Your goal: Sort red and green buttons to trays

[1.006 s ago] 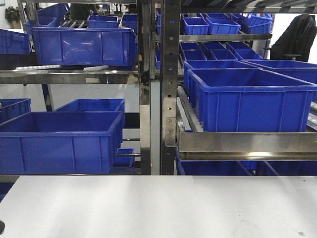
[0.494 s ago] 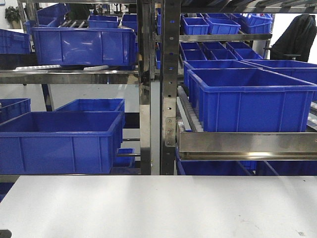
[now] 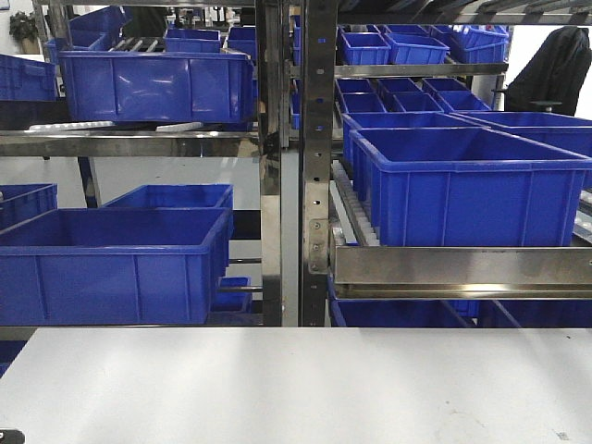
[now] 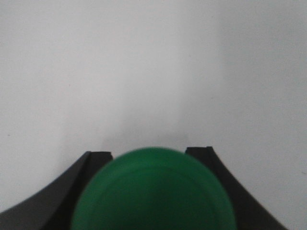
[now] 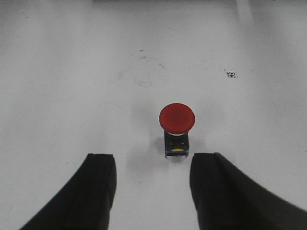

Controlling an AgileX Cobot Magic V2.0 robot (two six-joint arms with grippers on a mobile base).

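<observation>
Between the earlier front views and the current one, we recorded one change: the dark part (image 3: 9, 437) at the lower left corner sat lower against the frame edge. We could not identify it.

The white table (image 3: 296, 388) was matt, with faint scuffs (image 5: 144, 76) and a small square printed marker (image 5: 231, 74) visible in the right wrist view. Behind the table stood a metal rack (image 3: 314, 185) carrying deep blue crates (image 3: 462, 185) on several levels. A dark garment (image 3: 560, 65) hung at the upper right.

The left gripper (image 4: 148, 153) was clamped on the green button (image 4: 152, 191), whose blurred cap filled the gap between the fingers above the table.

The right gripper (image 5: 152, 158) was released, fingers spread wide. The red button (image 5: 177, 118) stood upright on the table just ahead of the fingertips, clear of both.
</observation>
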